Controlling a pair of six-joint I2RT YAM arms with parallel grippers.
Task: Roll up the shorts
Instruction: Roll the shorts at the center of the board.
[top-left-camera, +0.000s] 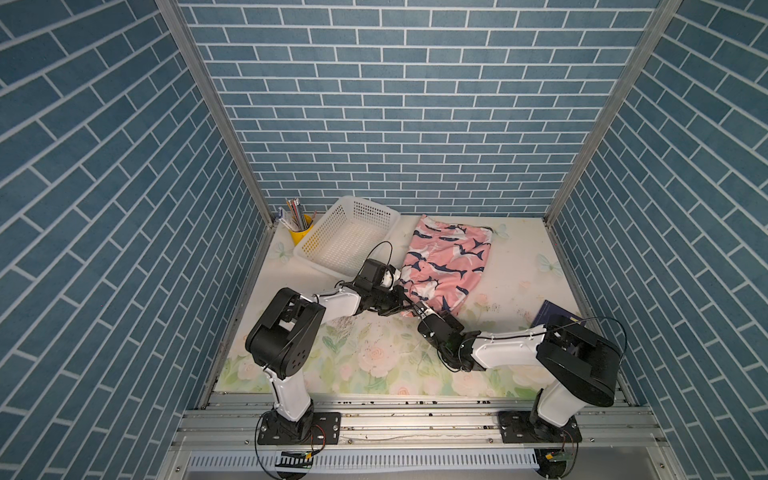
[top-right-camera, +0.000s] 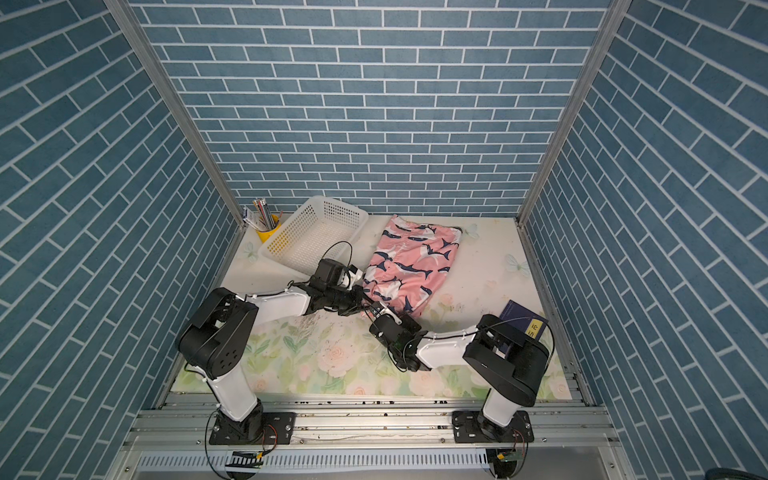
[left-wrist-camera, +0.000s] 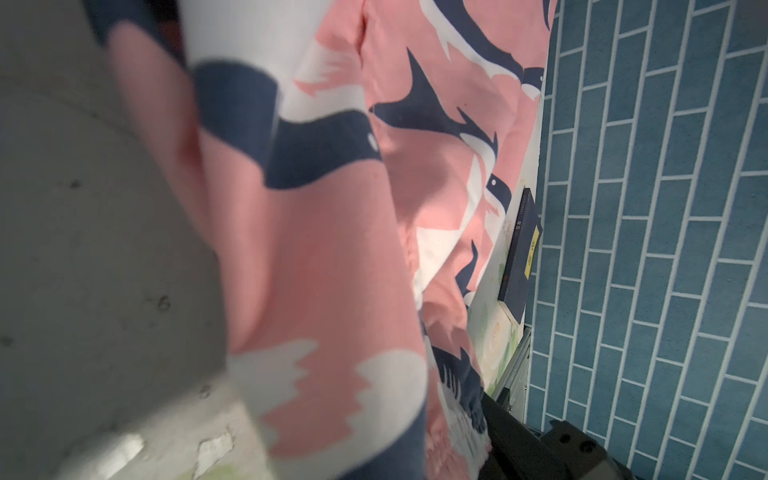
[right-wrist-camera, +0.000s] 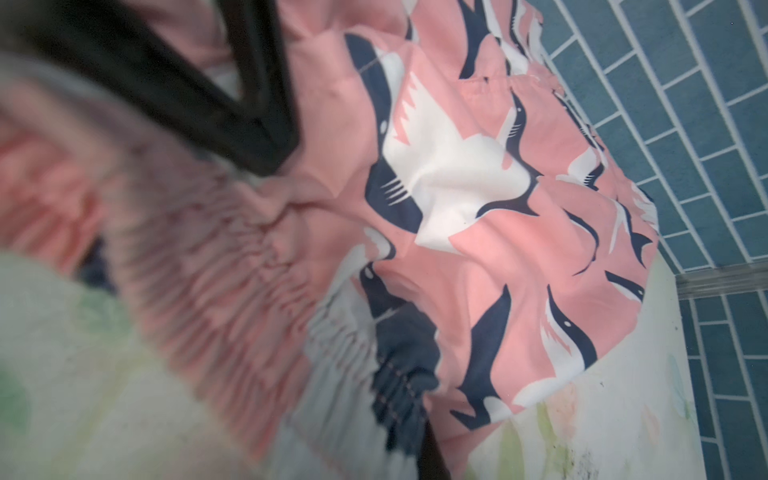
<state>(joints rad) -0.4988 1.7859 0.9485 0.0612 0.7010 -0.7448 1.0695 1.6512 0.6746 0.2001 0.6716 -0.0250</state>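
On the flowered table mat (top-left-camera: 365, 353), between the white basket (top-left-camera: 316, 237) and the dark blue book (top-left-camera: 555, 312), the shorts (top-left-camera: 451, 257) lie mostly flat. Their gathered waistband (right-wrist-camera: 232, 266) is at the end nearest the arms, and the legs reach toward the back wall. No turn of a roll is made yet.

The left gripper (top-left-camera: 405, 302) is clamped on the waistband edge, and in its wrist view the cloth hangs over one finger. The right gripper (top-left-camera: 423, 311) stands just beside it. Its jaws are also together on the same edge, as far as I can judge.

The danger I see is the closeness of the two grips. Much of the waistband seems to be free, so the roll may start crooked and become a cone. The two grippers may also knock each other when they turn. The fabric looks thin and smooth, so one layer may slip out and the roll would open again.
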